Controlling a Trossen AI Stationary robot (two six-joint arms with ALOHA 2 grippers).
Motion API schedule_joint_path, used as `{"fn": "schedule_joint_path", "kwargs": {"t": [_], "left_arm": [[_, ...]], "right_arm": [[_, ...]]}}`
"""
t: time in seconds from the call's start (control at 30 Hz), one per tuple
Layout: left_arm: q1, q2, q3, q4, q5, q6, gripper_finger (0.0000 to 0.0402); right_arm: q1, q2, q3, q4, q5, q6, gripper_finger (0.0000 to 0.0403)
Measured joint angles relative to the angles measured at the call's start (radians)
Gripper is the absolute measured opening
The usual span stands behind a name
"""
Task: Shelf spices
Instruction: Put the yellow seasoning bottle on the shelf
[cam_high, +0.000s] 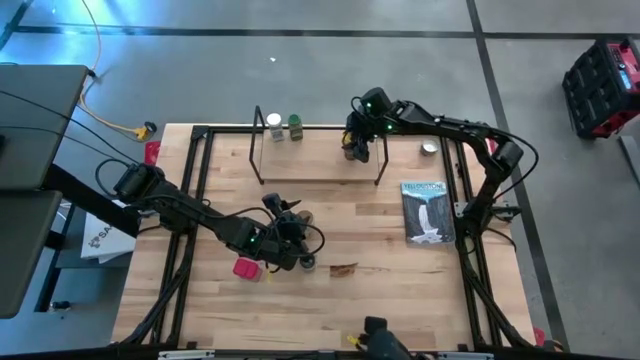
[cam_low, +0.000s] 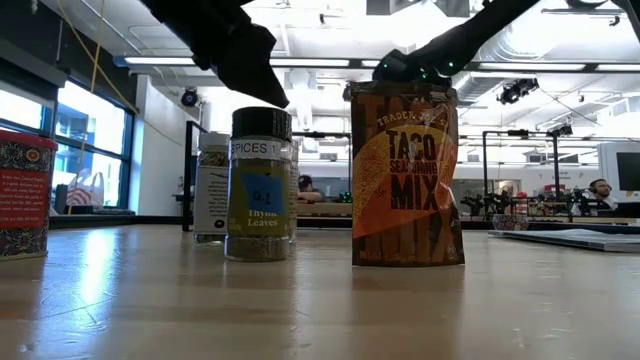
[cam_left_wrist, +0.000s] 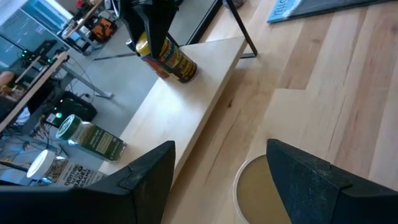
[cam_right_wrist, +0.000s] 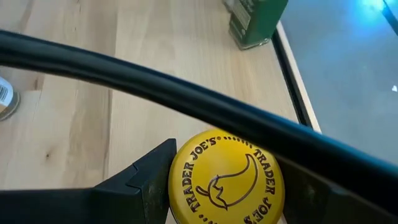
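Nearest, toward six o'clock on the surface, the brown packet stands unshelved, with the red box at about eight o'clock. Just beside the packet's nine o'clock side the left claw hovers part open, its fingers above a tan-lidded jar without touching it. That pick looks about to start.

At twelve o'clock, the shelf carries a white jar and a green jar at its ten o'clock end. Toward its two o'clock end, the right claw is clamped on the yellow jar, which stands upright with its base on the board.

The step in hand is probably placing the yellow jar. Next the right claw should open and lift straight off without knocking it. The left claw then needs to drop squarely round its jar before closing. Several spices remain to be shelved.
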Motion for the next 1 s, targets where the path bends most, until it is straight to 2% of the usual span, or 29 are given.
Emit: {"fn": "schedule_joint_path", "kwargs": {"t": [0.37,1.0], "left_arm": [[0.0,0.0,0.0,0.008,0.001,0.0,0.0248],[0.0,0.0,0.0,0.008,0.008,0.0,0.0248]], "right_arm": [[-0.058,-0.003,-0.007,-0.003,-0.007,0.044,0.022],[-0.069,-0.042,-0.011,-0.074,0.012,0.035,0.0221]]}}
